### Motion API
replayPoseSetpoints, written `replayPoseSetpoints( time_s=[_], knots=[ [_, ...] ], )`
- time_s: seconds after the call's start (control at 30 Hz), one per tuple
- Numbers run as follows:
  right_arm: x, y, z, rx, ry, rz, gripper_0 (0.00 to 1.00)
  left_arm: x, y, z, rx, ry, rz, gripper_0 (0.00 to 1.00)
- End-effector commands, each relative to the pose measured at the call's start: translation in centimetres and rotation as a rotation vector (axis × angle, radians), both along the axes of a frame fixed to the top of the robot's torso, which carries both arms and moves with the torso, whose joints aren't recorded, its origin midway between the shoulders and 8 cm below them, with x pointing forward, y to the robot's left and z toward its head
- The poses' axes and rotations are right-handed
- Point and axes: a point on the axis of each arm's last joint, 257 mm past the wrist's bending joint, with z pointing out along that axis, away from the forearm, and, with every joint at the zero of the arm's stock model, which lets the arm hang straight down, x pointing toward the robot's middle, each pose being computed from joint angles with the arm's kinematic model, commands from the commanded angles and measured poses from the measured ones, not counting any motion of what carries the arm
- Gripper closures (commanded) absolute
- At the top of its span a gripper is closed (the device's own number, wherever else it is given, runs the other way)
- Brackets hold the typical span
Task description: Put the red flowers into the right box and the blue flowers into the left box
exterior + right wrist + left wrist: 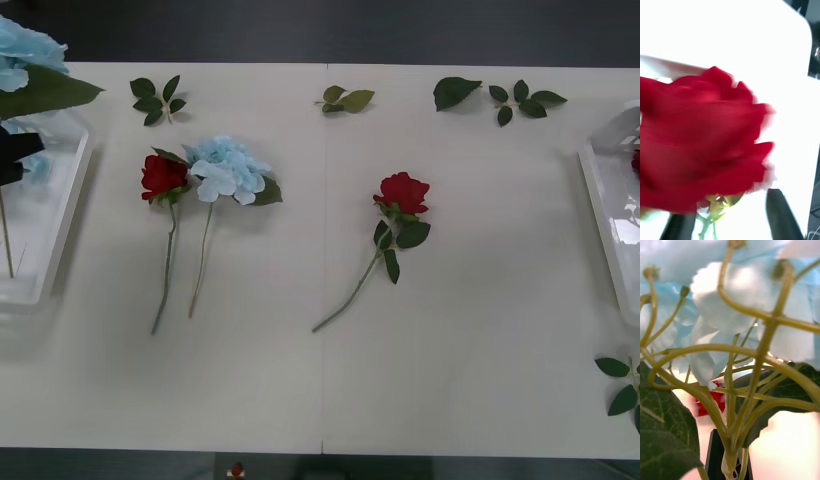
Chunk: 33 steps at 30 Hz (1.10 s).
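1. The left box (62,225) is seen at 9 o'clock on the table (480,330), and the right box (598,195) at 3 o'clock.
2. The left gripper (728,455) is placed above the left box. Its black fingers are pressed together on the stem of a blue flower (24,48), so this flower is held nearly flat over the box.
3. The right gripper (726,205) is found at the right box. Its fingers (781,213) are spread, and the stem of a rose (703,142) is seen between them, not pinched. Whether this rose is touching the box cannot be told.
4. A second blue flower (228,168) is laid on the table at about 10 o'clock, with a second rose (163,177) just beside it, on the 9 o'clock side. Their stems are pointed toward 6 o'clock.
5. A third rose (402,192) is laid near the table's middle, well apart from both boxes.
6. Loose leaf sprigs (157,99) are scattered along the 12 o'clock edge.
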Motion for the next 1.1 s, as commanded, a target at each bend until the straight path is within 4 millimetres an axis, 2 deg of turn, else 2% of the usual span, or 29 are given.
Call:
replayPoseSetpoints(
  time_s=[0.03,0.1,0.23,0.27,0.3,0.33,0.37,0.4,0.47,0.5,0.57,0.67,0.7,0.73,0.83,0.9,1.07,1.1],
  knots=[
    [1.1,2.2,1.9,0.033,0.008,0.056,0.06,0.2,8.3,1.9,0.255,-0.062,0.112,1.00],
    [1.1,3.6,2.1,0.075,0.020,0.073,0.05,0.1,11.5,1.7,0.378,-0.067,0.146,1.00],
    [0.9,8.0,2.9,0.174,0.053,0.143,0.05,-0.3,17.2,1.7,0.570,-0.062,0.209,1.00],
    [0.7,8.7,3.1,0.191,0.061,0.154,0.05,-0.3,18.0,2.0,0.596,-0.064,0.221,1.00],
    [0.5,10.3,3.5,0.224,0.073,0.180,0.05,-0.4,19.4,2.2,0.638,-0.065,0.240,1.00],
    [0.5,10.3,3.5,0.224,0.073,0.180,0.05,-0.4,19.4,2.2,0.638,-0.065,0.240,1.00],
    [-0.1,13.4,4.2,0.288,0.092,0.232,0.05,-0.6,21.9,2.5,0.702,-0.066,0.282,1.00],
    [-0.4,15.1,4.6,0.321,0.103,0.264,0.05,-0.6,23.1,2.7,0.720,-0.069,0.309,1.00],
    [-1.1,18.7,4.9,0.386,0.124,0.325,0.05,-0.8,25.3,2.3,0.745,-0.056,0.352,1.00],
    [-1.3,19.8,5.0,0.407,0.128,0.340,0.05,-0.9,25.8,2.1,0.749,-0.052,0.362,1.00],
    [-2.1,23.6,5.0,0.511,0.137,0.361,0.05,-1.0,28.0,1.5,0.758,-0.050,0.410,1.00],
    [-3.5,30.2,4.6,0.716,0.137,0.286,0.05,-1.5,30.7,0.4,0.753,-0.051,0.471,1.00],
    [-3.8,31.3,4.5,0.755,0.137,0.252,0.04,-1.7,31.2,0.1,0.753,-0.048,0.480,1.00],
    [-4.3,33.5,4.4,0.835,0.125,0.180,0.04,-1.9,31.9,-0.3,0.750,-0.038,0.493,1.00],
    [-5.9,38.0,3.9,0.968,0.121,0.035,0.04,-2.6,33.3,-1.4,0.754,-0.014,0.515,1.00],
    [-7.0,40.7,3.7,1.009,0.125,-0.036,0.05,-2.7,33.8,-2.4,0.763,-0.002,0.521,1.00],
    [-8.4,45.7,2.1,1.047,0.120,-0.145,0.05,-2.6,34.3,-5.1,0.761,0.011,0.528,1.00],
    [-8.4,45.7,2.1,1.047,0.120,-0.145,0.05,-2.6,34.3,-5.1,0.761,0.011,0.528,1.00]
  ],
)
